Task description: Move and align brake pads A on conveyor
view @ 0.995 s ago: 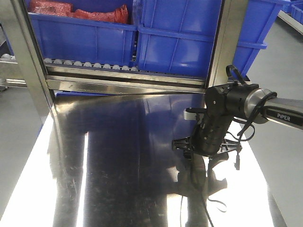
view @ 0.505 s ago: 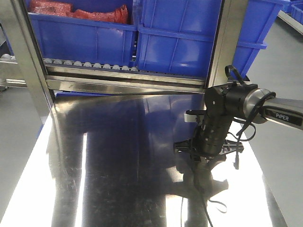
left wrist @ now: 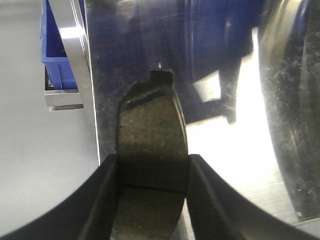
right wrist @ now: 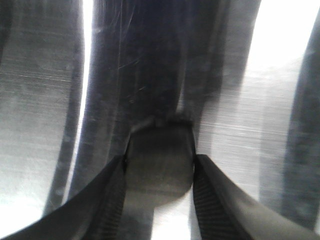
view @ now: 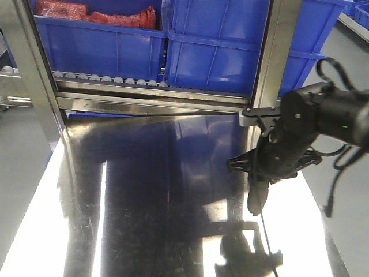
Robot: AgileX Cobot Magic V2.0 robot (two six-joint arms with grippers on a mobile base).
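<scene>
In the left wrist view my left gripper (left wrist: 152,162) is shut on a dark grey brake pad (left wrist: 150,117) with a thin groove and an end tab, held over the left edge of the steel table (left wrist: 225,140). In the front view my right gripper (view: 260,183) hangs over the table's right side, shut on another dark pad (view: 256,199) that points down, clear of the surface. The right wrist view shows that pad (right wrist: 160,145), blurred, between the right gripper's (right wrist: 160,162) jaws. The conveyor is out of view. The left gripper does not show in the front view.
The shiny steel table (view: 144,190) fills the front view. Behind it stands a roller rack (view: 109,79) with blue bins (view: 219,52). A steel post (view: 274,52) rises just behind my right arm. Grey floor lies past the table's left edge (left wrist: 40,165).
My right arm has swung to the right and risen from the table, its wrist turned, with the pad now hanging from the jaws above its reflection.
</scene>
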